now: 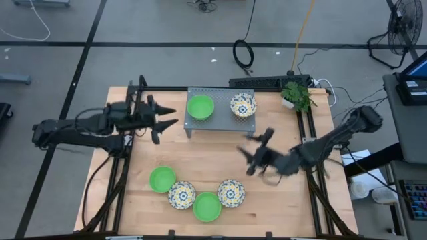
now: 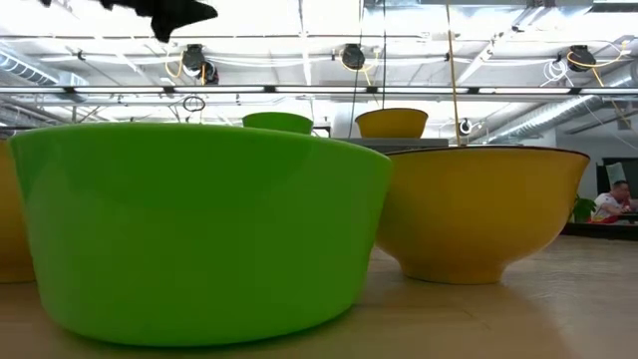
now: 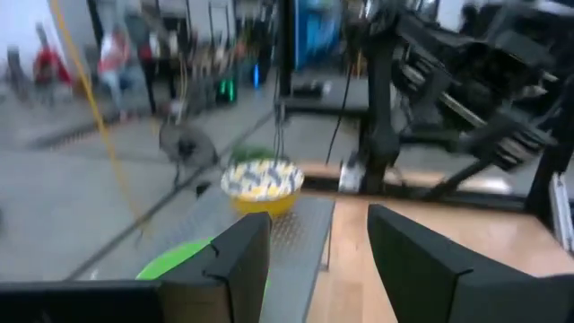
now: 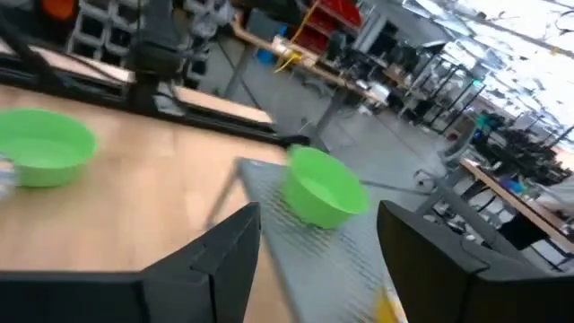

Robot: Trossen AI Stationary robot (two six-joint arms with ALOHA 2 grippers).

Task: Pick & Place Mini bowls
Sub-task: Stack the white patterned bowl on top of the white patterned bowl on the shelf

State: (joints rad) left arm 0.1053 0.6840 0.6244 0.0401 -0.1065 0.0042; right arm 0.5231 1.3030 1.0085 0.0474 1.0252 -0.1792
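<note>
Right tool hangs open and empty over mid-bench, left tool open and empty beside the grey stand bearing two mini bowls, four more clustered near, potted plant far right

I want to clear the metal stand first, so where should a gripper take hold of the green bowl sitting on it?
Grip the green bowl on the stand by its rim, one finger inside and one outside. It sits upright with its mouth open, so come down from above. The left gripper, open, is nearest, so the rim's left edge is probably easiest. The patterned bowl beside it stands apart and should not interfere.
</note>
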